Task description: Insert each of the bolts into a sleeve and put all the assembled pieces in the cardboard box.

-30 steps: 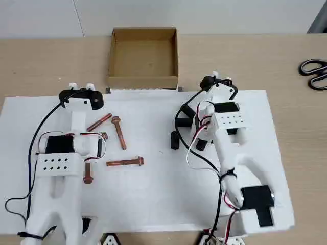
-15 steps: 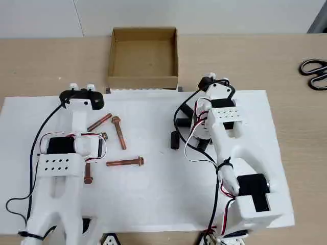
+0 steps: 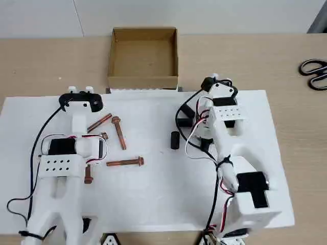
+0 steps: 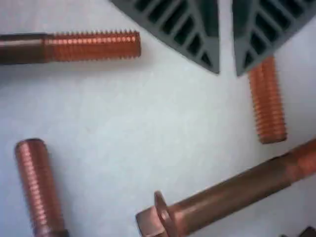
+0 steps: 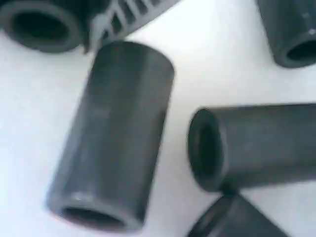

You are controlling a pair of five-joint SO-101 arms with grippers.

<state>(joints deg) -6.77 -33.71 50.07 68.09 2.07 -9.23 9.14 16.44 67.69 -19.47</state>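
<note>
Several copper bolts lie loose on the white sheet [image 3: 153,204]: one long bolt [image 3: 125,162] in the middle, another [image 3: 119,132] beside a slanted one [image 3: 99,122]. My left gripper [image 4: 227,71] hangs just over them, shut with a thin slit and nothing in it, and a threaded bolt end [image 4: 266,106] pokes out from under one tip. Black sleeves cluster under my right arm, while one sleeve [image 3: 174,140] lies apart. Close up, one sleeve [image 5: 116,133] and another [image 5: 247,150] lie on their sides below a ribbed grey part of my right gripper [image 5: 123,19].
The open cardboard box [image 3: 110,56] stands beyond the sheet's far edge, between the arms. Scissors [image 3: 314,71] lie on the wooden table at the far right. Black cables loop around the right arm near the sleeves.
My right arm has swung its lower links leftward and its wrist has crept toward the far edge, over the sleeves. The left arm has shifted only slightly.
</note>
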